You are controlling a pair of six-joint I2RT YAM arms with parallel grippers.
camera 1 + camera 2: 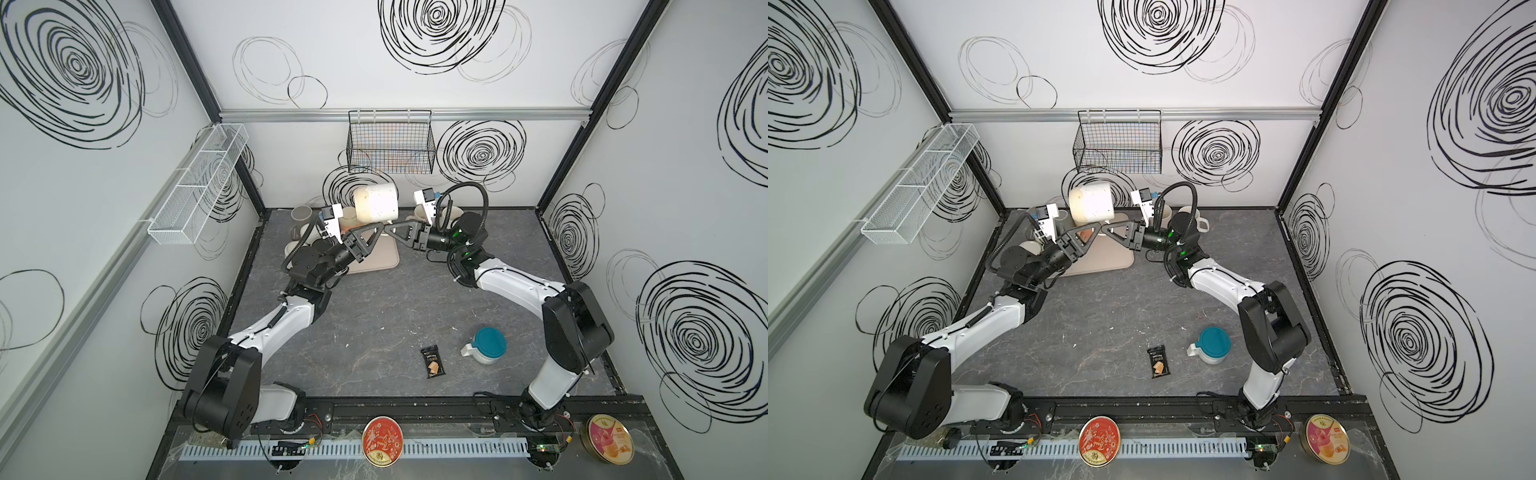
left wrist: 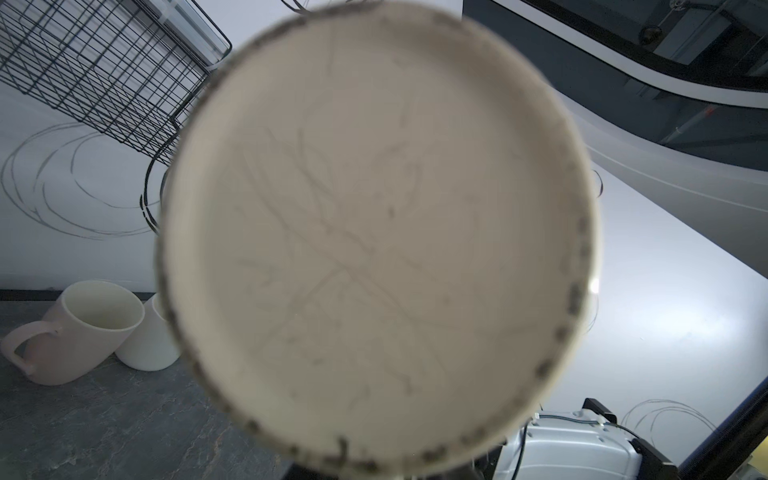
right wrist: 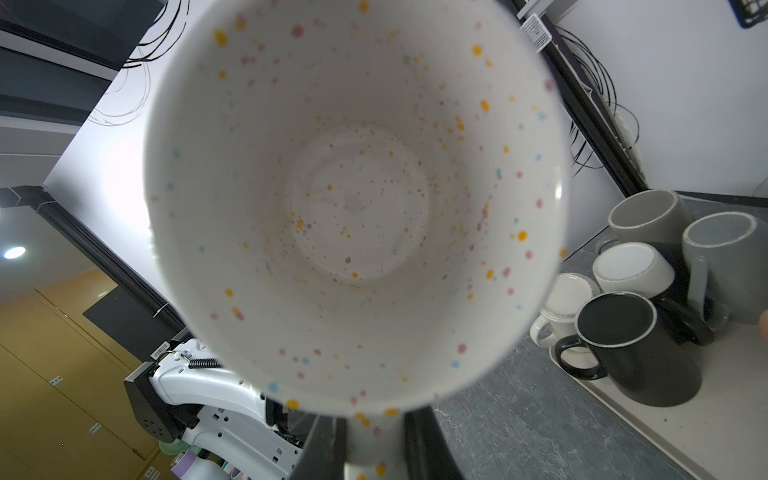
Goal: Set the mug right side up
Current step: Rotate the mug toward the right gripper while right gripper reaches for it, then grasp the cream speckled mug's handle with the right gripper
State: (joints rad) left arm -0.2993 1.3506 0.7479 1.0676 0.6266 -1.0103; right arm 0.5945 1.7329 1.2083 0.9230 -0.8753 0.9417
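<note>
A cream mug with coloured speckles (image 1: 376, 203) (image 1: 1092, 204) hangs on its side above the back of the table, between the two grippers. The right wrist view looks straight into the mug's open mouth (image 3: 353, 208). My right gripper (image 3: 376, 432) (image 1: 388, 230) is shut on the mug's handle (image 3: 376, 444), one dark finger on each side of it. The left wrist view is filled by the mug's flat bottom (image 2: 374, 232), which hides the jaws there. My left gripper (image 1: 377, 227) (image 1: 1098, 226) sits just under the mug, its tip almost touching the right one.
A beige mat (image 1: 386, 257) lies under the grippers. Several mugs stand at the back: dark and grey ones (image 3: 640, 345), a pink one (image 2: 79, 332). A teal-lidded jug (image 1: 486, 345) and snack packet (image 1: 432, 362) lie front right. A black wire basket (image 1: 390, 143) hangs behind.
</note>
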